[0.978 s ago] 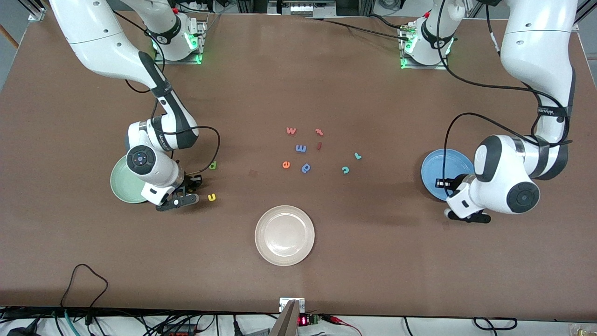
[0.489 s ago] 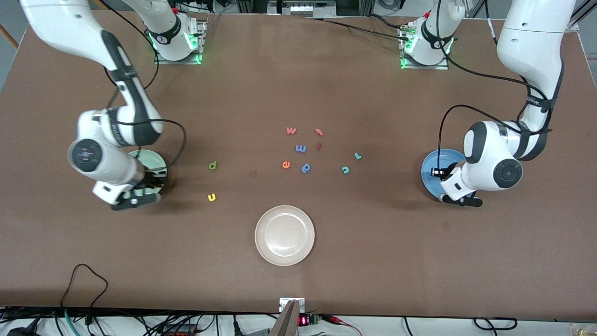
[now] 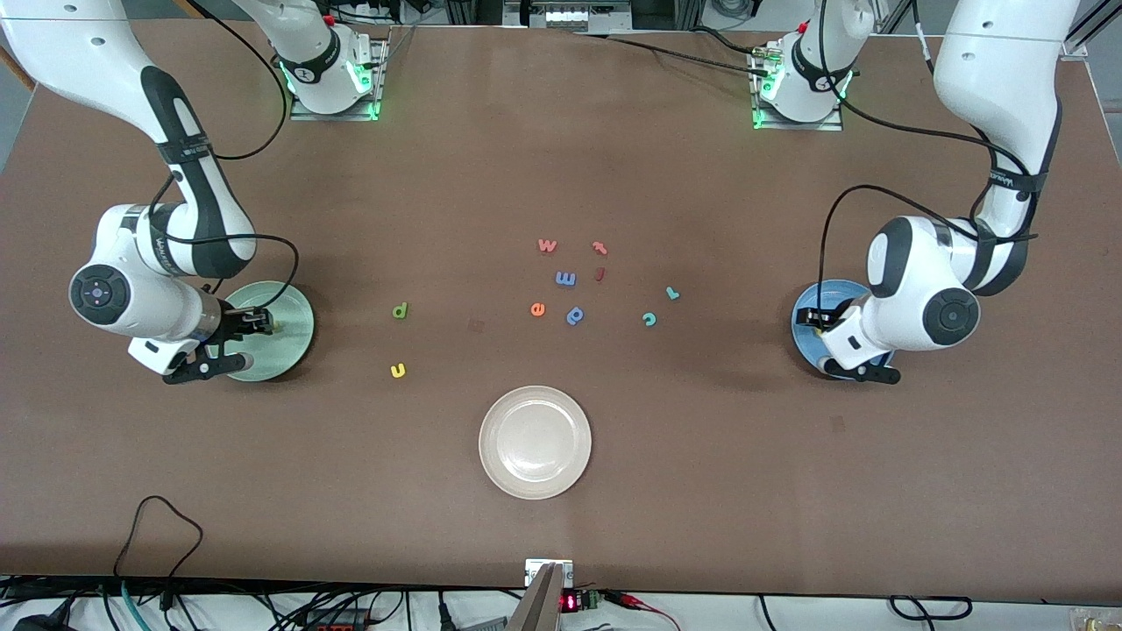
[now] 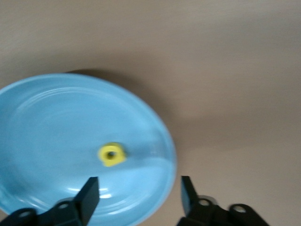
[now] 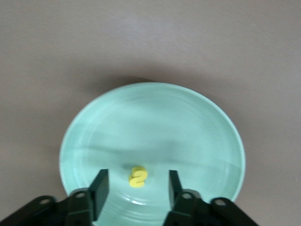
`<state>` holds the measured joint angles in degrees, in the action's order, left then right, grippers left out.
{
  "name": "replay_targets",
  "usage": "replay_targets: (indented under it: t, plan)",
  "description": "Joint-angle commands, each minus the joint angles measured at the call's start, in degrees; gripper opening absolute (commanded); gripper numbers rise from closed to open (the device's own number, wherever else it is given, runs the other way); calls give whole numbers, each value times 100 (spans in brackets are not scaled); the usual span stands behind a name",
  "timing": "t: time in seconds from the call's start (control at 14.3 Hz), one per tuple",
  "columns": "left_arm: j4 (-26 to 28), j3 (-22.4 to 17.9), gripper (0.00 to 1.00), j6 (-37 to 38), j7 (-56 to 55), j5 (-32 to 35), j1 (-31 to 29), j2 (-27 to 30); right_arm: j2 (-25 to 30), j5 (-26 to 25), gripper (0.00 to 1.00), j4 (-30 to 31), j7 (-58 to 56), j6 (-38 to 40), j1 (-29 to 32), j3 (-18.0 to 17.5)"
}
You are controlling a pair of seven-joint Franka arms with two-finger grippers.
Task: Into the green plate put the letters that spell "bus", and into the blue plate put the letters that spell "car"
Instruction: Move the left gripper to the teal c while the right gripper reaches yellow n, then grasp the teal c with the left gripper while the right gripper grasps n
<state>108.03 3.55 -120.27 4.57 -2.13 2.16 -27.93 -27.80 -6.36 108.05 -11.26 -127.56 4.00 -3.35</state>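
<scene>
Pincers (image 5: 135, 188) (image 4: 139, 195) apparently open over plates.

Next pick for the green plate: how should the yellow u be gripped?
The yellow u lies flat on bare table with nothing touching it, so come straight down from above and probably pinch across its two outer arms; it looks too thin to catch from the side.

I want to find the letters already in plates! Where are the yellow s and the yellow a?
Tiny yellow foam "s" (image 5: 138, 177): right wrist view, middle of the letter, in the green plate.
Tiny yellow foam "a" (image 4: 111, 154): left wrist view, its ring, in the blue plate.
</scene>
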Motion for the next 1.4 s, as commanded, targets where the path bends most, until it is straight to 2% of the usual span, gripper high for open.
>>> replay_targets:
  t: [0.0,0.07,0.28,0.42,0.63,0.84,0.91,1.33]
  plan:
    - [-124,382,100,39,-368,63,275,-18,100,117,97,-20,280,-49,-364,-51]
    - [-264,496,97,-153,-396,2,415,-158,91,205,95,-108,499,-93,-600,-51]
    - [-668,576,76,-471,-720,-454,1003,-598,-22,232,71,-284,913,-374,-1268,-51]
    - [-958,567,70,-480,-983,-464,1469,-862,-180,223,60,-477,1247,-436,-1533,-43]
    - [-1196,567,64,-489,-1204,-412,1787,-1073,-435,188,56,-618,1257,-549,-1788,-43]
    - [-1197,567,57,-498,-1222,-411,1893,-1231,-751,206,55,-697,1240,-1102,-1921,-43]
    - [-1197,567,57,-559,-1257,-411,1945,-1249,-901,215,50,-819,1249,-1165,-1938,-43]
    - [-1206,567,55,-621,-1354,-411,2016,-1311,-1244,197,50,-996,1398,-1385,-2070,-34]
